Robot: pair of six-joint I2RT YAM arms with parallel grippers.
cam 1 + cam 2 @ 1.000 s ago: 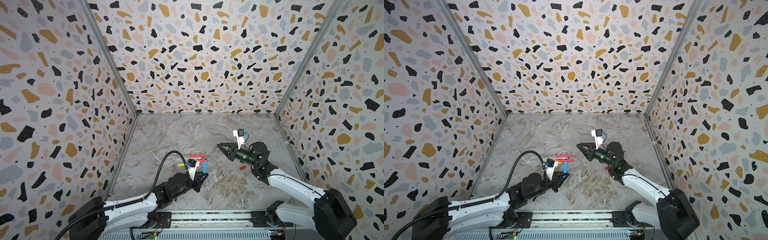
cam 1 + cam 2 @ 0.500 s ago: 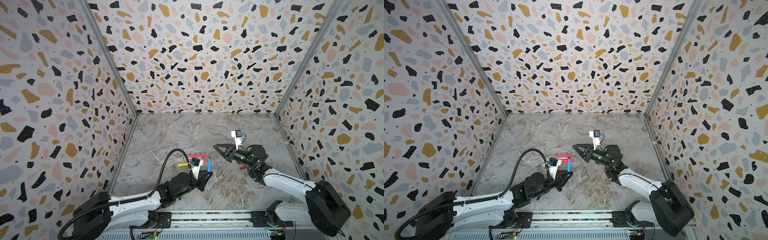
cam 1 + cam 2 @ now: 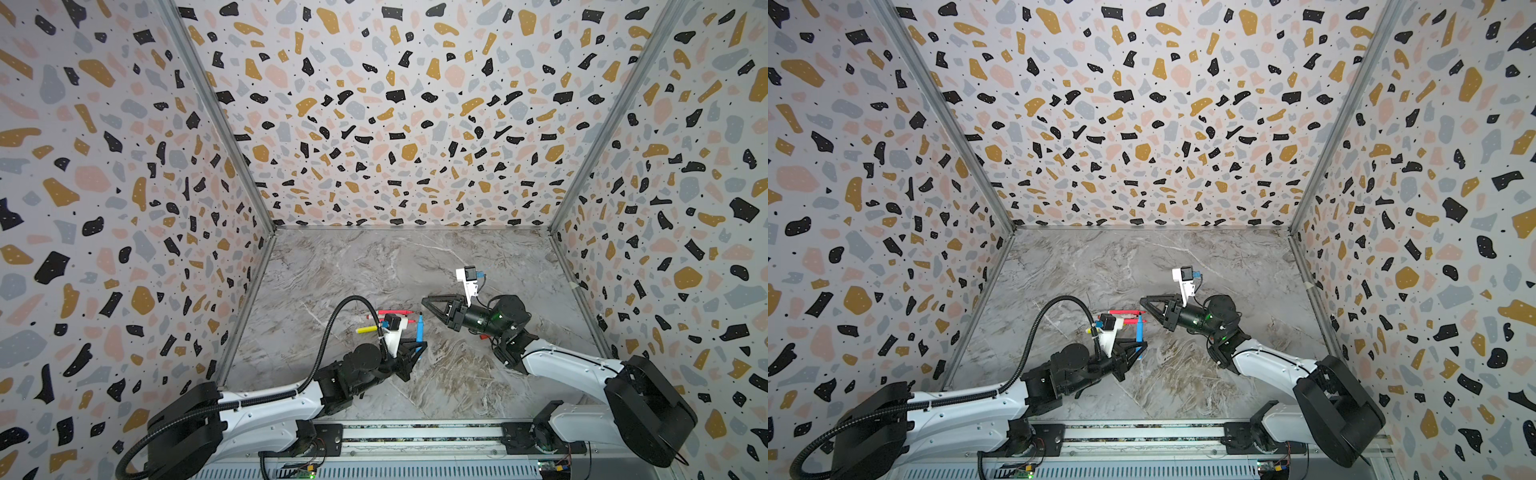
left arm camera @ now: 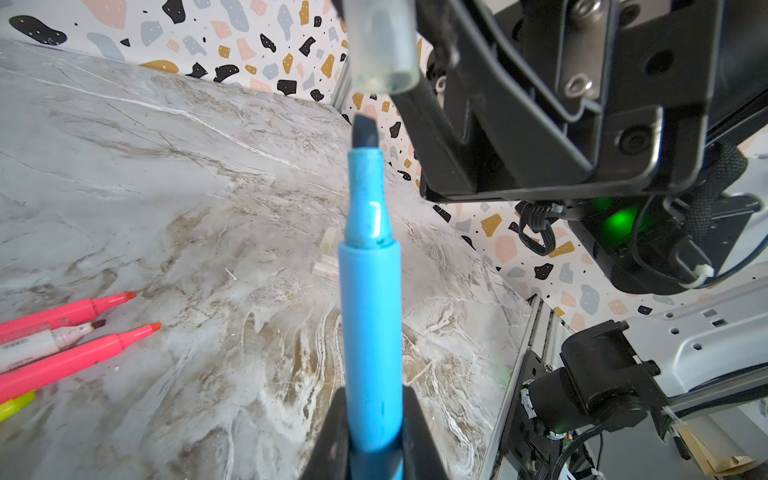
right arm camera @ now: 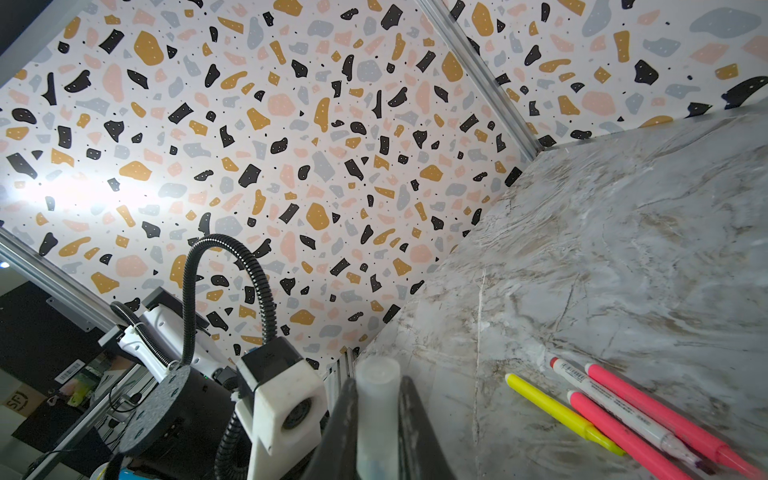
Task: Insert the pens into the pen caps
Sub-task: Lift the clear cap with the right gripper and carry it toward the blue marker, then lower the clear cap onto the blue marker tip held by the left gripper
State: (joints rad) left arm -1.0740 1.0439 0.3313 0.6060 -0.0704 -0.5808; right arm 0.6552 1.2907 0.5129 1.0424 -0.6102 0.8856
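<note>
My left gripper (image 4: pixel 374 440) pinches the blue pen (image 4: pixel 370 316), its tip aimed straight at the cap (image 4: pixel 384 54) clamped in my right gripper (image 5: pixel 377 390). The axes nearly line up, and a small gap separates tip and mouth. Only the left wrist view shows that gap. In both top views I can't make out the cap.

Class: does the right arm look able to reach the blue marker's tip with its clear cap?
Likely yes: the right gripper, shut on the clear cap, hangs just off the bare tip of the blue marker, nothing between; the left gripper grips its barrel.
</note>
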